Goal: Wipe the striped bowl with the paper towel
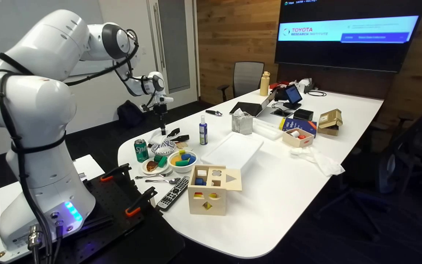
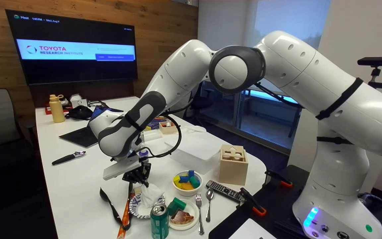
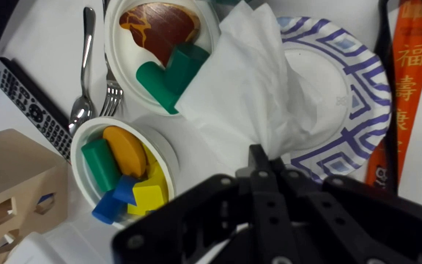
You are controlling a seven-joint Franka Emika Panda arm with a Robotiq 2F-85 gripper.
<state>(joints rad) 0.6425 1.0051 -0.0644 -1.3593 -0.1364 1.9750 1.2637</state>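
In an exterior view: white table [image 1: 266, 216] is seen centre to right | left of centre: green can [image 1: 141, 151], striped bowl [image 1: 164, 148], block-filled bowl [image 1: 182, 169], plate [image 1: 163, 170] are on the table | lower centre: remote [image 1: 174, 193], wooden box [image 1: 206, 190] | centre: spray bottle [image 1: 203, 132], tissue box [image 1: 242, 124]

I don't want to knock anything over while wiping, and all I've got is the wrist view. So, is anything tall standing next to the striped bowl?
Observer: Yes, in both exterior views a green soda can stands upright beside the striped bowl.
Operator: Okay. If the paper towel in the claw gets used up, is there anything else to wipe with?
Observer: A tissue box stands on the table, with a tissue sticking out of its top.
Operator: And anything to spray with?
Observer: A spray bottle stands upright between the striped bowl and the tissue box, as seen in an exterior view.
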